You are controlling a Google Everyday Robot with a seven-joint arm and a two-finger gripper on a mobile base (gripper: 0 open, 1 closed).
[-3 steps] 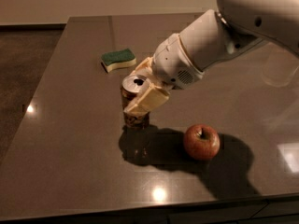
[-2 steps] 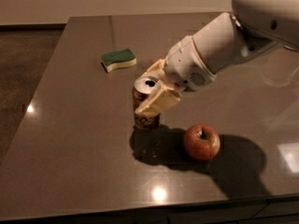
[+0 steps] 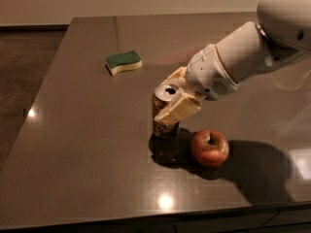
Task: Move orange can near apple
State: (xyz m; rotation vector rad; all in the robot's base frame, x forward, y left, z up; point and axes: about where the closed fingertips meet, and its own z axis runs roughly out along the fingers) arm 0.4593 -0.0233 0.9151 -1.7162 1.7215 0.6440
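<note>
The orange can stands upright on the dark table, its silver top with the pull-tab hole showing. My gripper comes in from the right and is opening around the can, one cream finger across its front and the other behind it. The red-orange apple sits on the table just right of and slightly in front of the can, a small gap between them. The white arm reaches in from the upper right.
A green and yellow sponge lies on the table at the back left. The table's front edge runs along the bottom, and its left edge borders a dark floor.
My gripper has carried the can to the right and toward the front, closer to the apple. The apple and the sponge have not moved.
</note>
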